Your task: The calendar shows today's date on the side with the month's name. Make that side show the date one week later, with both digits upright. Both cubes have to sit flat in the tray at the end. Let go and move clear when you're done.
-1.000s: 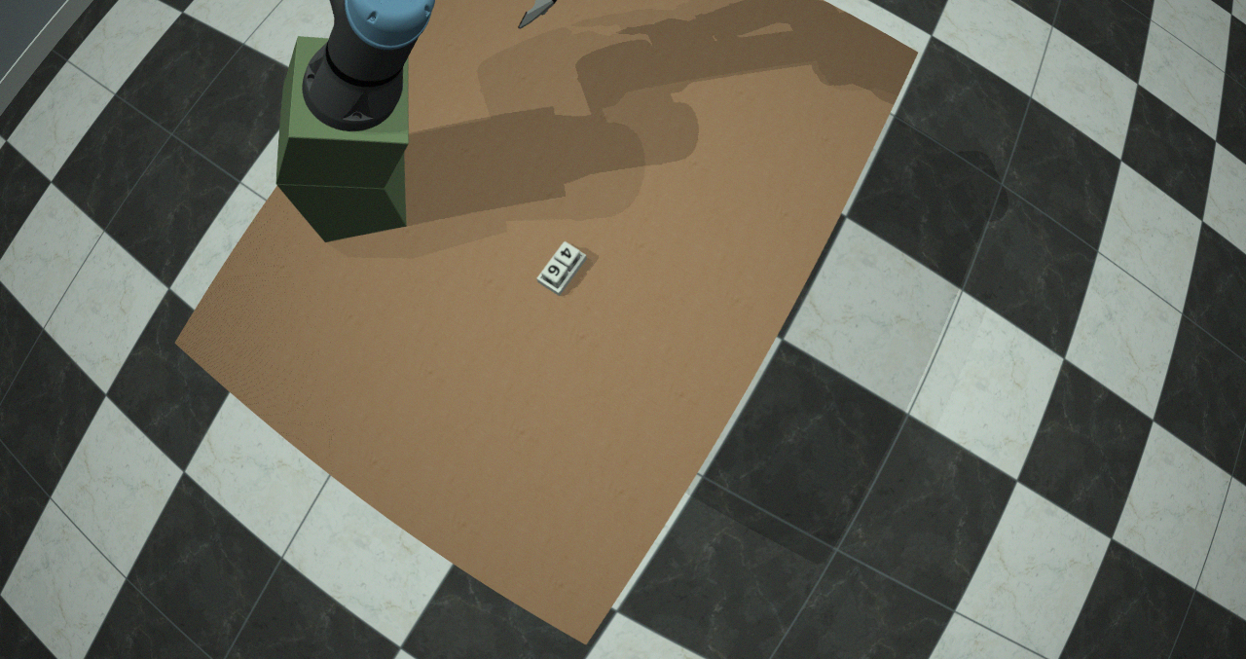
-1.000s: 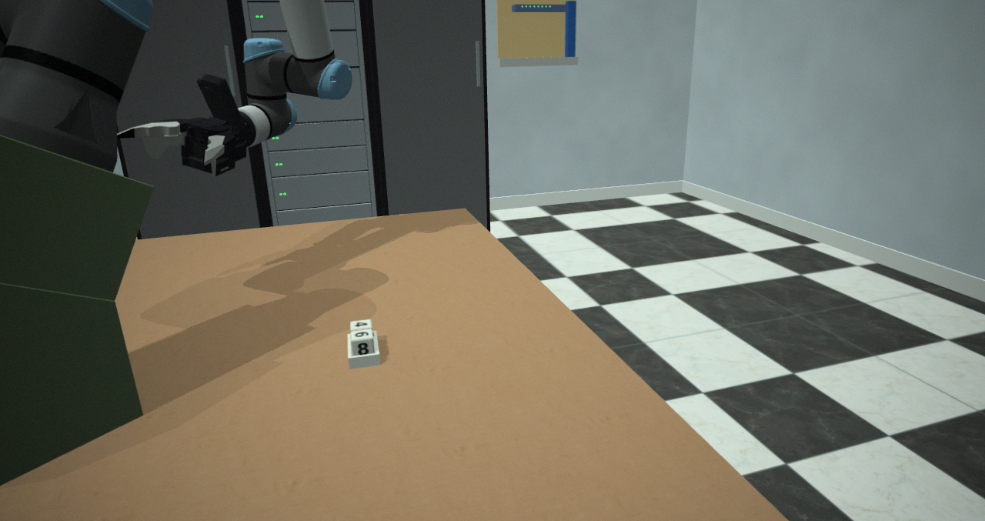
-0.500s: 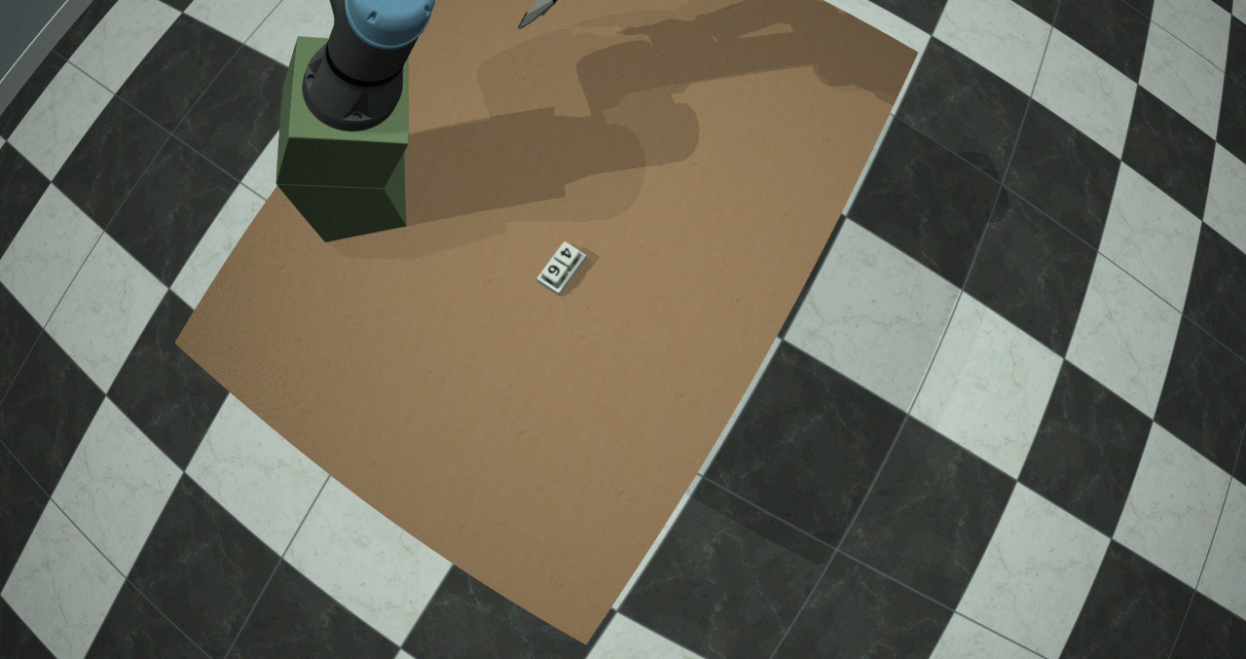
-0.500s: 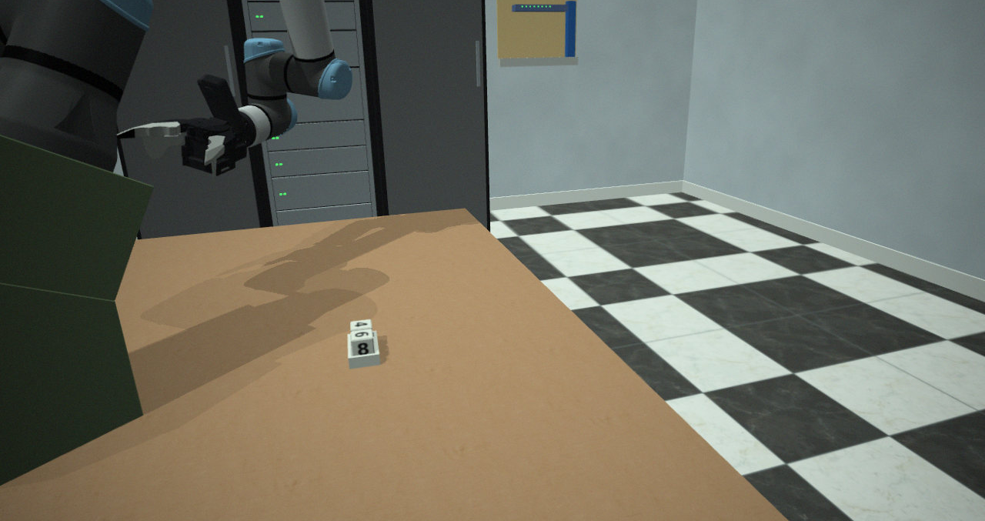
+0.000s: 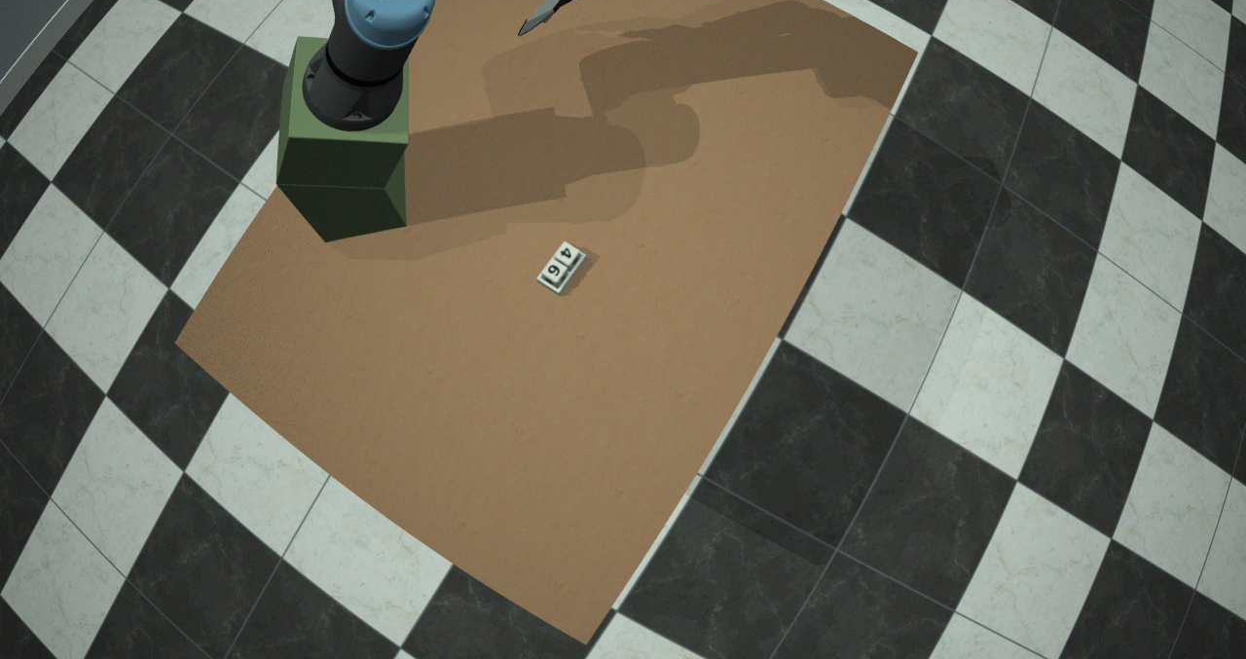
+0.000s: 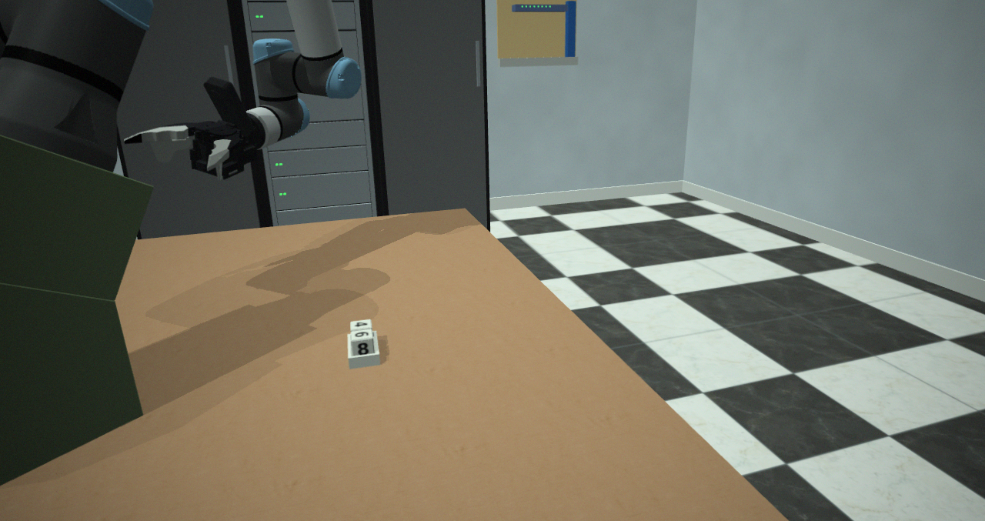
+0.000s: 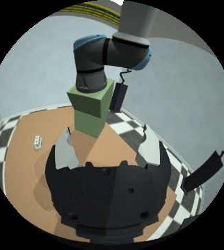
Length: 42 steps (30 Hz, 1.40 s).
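Note:
A small white tray (image 5: 548, 285) (image 6: 363, 361) (image 7: 38, 148) stands on the brown table top, with two white cubes side by side in it. The nearer cube (image 5: 554, 270) (image 6: 362, 349) shows a 6 on top and an upright 8 on its end face in the exterior view. The farther cube (image 5: 567, 253) (image 6: 361, 324) shows a 4 on top. Both look seated in the tray. The long sides' digits and the month's name cannot be read. My gripper (image 6: 171, 156) (image 7: 106, 126) is open and empty, high above the table and far from the tray.
The green pedestal (image 5: 342, 163) (image 6: 65, 242) (image 7: 88, 111) carries the arm's base at the table's side. The brown table top (image 5: 488, 411) (image 6: 413, 435) has its far edge before dark cabinets (image 6: 433, 91). Arm shadows fall beyond the tray.

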Available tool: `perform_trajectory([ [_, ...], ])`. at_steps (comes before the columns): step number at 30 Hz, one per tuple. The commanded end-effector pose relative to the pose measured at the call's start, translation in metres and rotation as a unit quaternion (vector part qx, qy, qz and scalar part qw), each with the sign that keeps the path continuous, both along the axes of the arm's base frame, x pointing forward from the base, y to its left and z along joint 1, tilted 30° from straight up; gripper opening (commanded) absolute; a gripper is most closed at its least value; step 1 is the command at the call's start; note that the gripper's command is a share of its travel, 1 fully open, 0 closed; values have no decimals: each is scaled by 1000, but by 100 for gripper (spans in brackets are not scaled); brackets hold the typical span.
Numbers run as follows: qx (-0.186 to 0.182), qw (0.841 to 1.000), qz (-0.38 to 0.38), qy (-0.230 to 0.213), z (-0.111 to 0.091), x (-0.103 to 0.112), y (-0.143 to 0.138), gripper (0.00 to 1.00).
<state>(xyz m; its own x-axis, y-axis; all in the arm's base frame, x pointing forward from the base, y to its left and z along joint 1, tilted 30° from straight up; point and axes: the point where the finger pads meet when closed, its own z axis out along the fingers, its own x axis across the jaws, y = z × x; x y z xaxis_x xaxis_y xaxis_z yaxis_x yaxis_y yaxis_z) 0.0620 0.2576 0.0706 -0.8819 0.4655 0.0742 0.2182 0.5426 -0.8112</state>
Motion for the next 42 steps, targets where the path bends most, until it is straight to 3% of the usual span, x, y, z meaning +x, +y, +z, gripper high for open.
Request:
perform_trajectory([
  [1,24,999,-36,2,-8,10,-3,100],
  [11,73,992,-105,0,-22,32,-6,100],
  [22,157,964,-214,-21,-44,73,-15,100],
  [26,168,959,-227,-25,-47,79,-16,100],
  [40,270,894,-347,-87,-68,141,-39,100],
  [42,273,892,-350,-89,-69,143,-40,100],
])
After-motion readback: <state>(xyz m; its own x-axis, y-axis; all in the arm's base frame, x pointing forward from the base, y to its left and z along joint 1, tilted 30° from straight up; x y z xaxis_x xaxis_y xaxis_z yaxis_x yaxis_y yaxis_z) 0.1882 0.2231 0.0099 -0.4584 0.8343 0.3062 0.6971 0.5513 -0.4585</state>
